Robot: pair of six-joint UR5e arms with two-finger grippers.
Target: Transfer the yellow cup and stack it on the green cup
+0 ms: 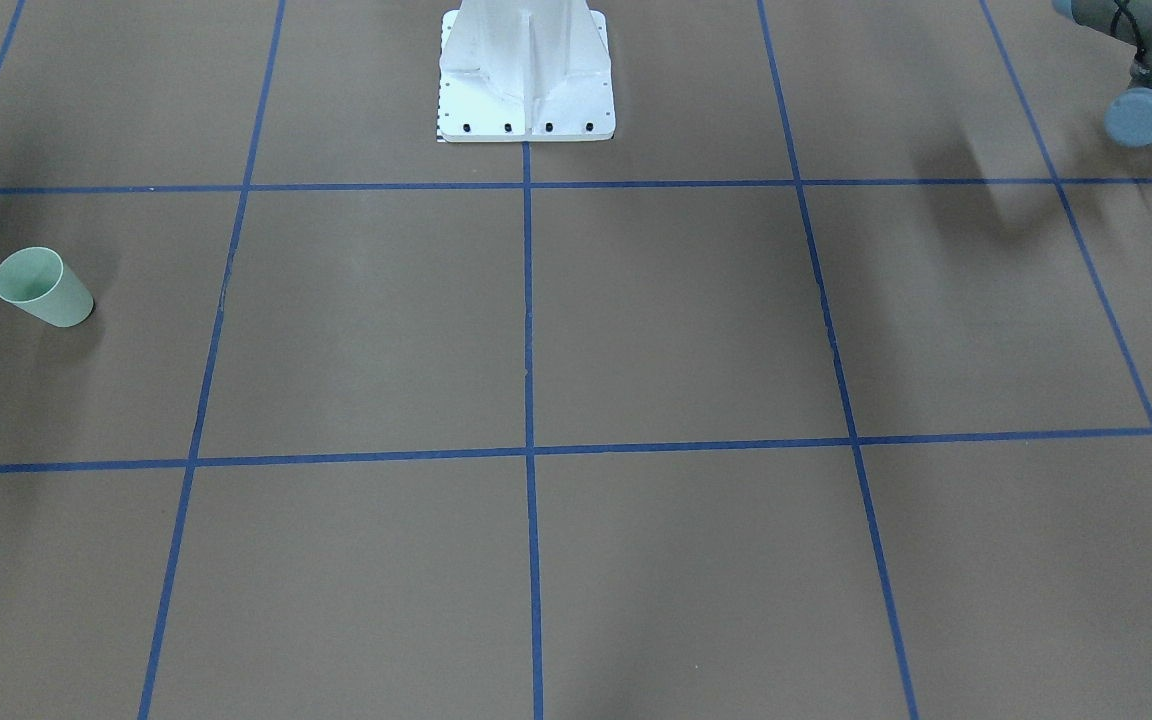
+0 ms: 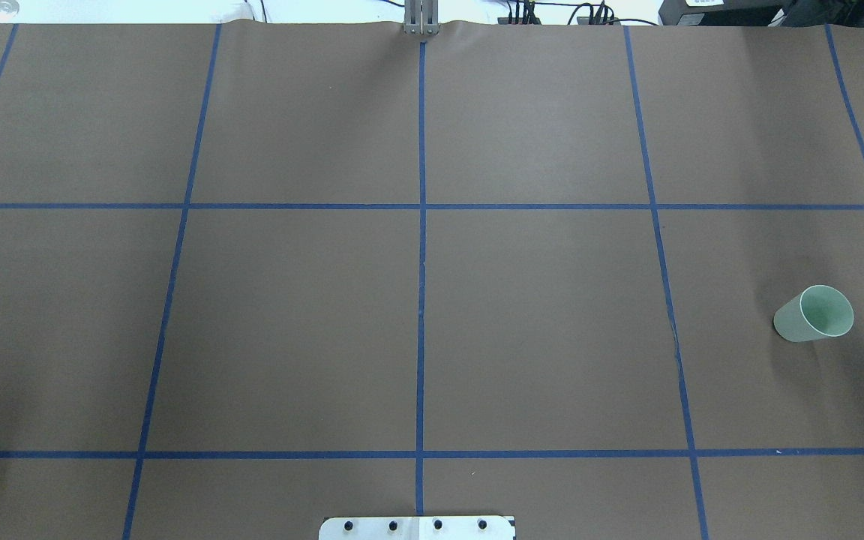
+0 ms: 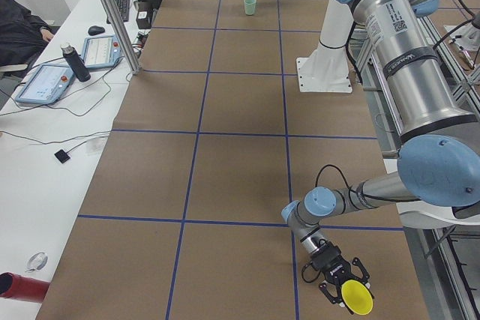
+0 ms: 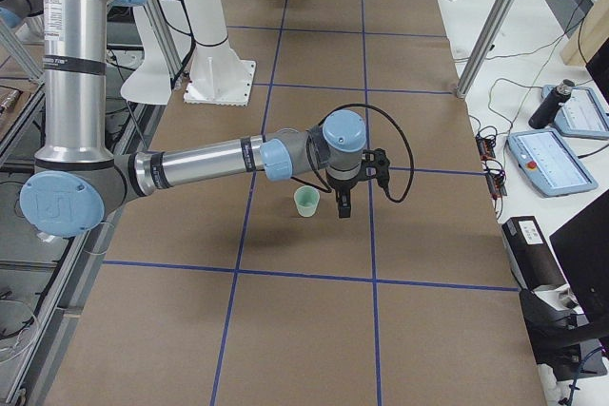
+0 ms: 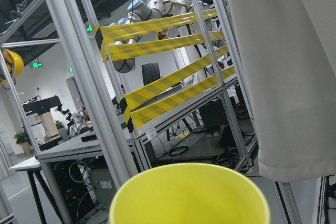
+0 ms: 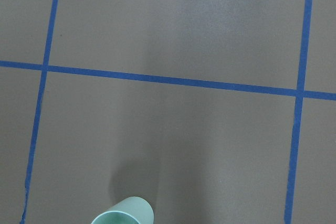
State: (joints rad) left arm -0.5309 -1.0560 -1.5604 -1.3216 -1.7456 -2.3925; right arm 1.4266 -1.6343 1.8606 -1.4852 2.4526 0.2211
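Observation:
The green cup (image 2: 814,313) stands upright on the brown table at the robot's right side. It also shows in the front view (image 1: 43,287), the left view (image 3: 250,6), the right view (image 4: 305,202) and at the bottom edge of the right wrist view (image 6: 123,212). The yellow cup (image 3: 354,297) is at my left gripper (image 3: 341,292), lifted at the table's left end and held upright. Its rim fills the bottom of the left wrist view (image 5: 189,192). My right gripper (image 4: 343,208) points down just beside the green cup. My left gripper is closed on the yellow cup, and my right gripper is open.
The white robot base (image 1: 526,75) stands at the middle of the table's robot side. Blue tape lines (image 2: 421,262) divide the brown surface into squares. A desk with tablets (image 3: 64,69) and a metal frame post (image 4: 490,26) stand on the operators' side.

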